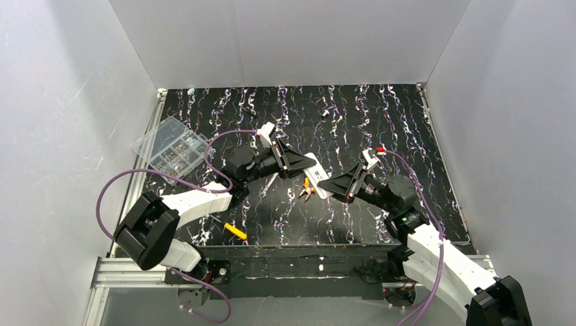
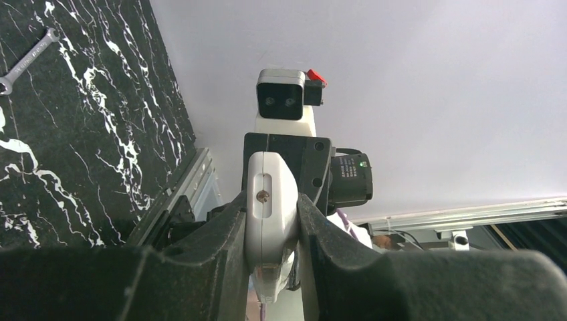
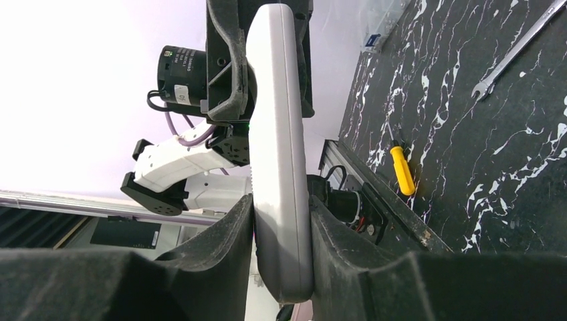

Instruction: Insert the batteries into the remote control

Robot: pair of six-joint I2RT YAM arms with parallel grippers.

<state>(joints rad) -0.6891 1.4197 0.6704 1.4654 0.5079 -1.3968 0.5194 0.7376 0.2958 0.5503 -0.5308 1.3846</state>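
Holding the remote control (image 3: 277, 134) clamped in my left claw (image 2: 271, 207), I pinch its far end, lengthwise ahead, in my right claw (image 3: 281, 207).

Access around the table centre
Centre blocked: left gripper (image 1: 299, 164) and right gripper (image 1: 329, 183) meet nose to nose, both clamped on the remote control (image 1: 314, 166), with pliers (image 1: 306, 191) lying just beneath. A wrench (image 1: 270, 184) lies beside the left arm, a yellow screwdriver (image 1: 236, 231) near the front edge, a clear compartment box (image 1: 170, 146) at the left rim. Open passage: the table's (image 1: 380, 122) far strip and right side
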